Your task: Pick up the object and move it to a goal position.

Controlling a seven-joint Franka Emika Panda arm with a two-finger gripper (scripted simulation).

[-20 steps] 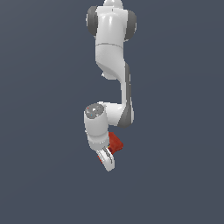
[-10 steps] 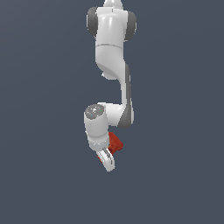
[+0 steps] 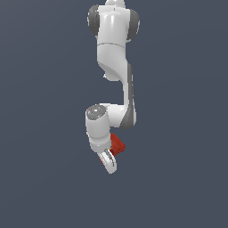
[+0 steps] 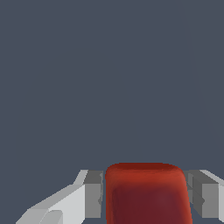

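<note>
- arm (image 3: 116, 53) hangs from the top of the exterior view, wrist bent down, fingers (image 3: 108, 161) pointing downward and a bit toward the exterior view's right
- the object (image 3: 117, 144), red-orange, sits right against the fingers, just behind and above their tips in the exterior view; partly hidden by the white hand
- wrist view: the object (image 4: 148, 192) fills the gap between the two grey pads (image 4: 93, 194), one pad close on each flank
- fingers are closed down onto the object, gap no wider than its body; reads as a firm hold, though actual pad contact is hard to confirm at this render quality
- change vs 1.0 s and 0.5 s ago: essentially none. Arm pose, wrist angle and the object's spot next to the fingers all match; no visible slip
- meaning: grasp looks done and stable, arm is either paused or creeping
- no surface visible anywhere, background is flat grey, so can't tell whether the object is lifted clear
- no goal marker visible in either view, so remaining travel can't be judged
- my read: pick phase complete, transport phase pending or barely moving
- risk: the object is bent and held off its middle, could rotate in the grip if the arm accelerates hard
</note>
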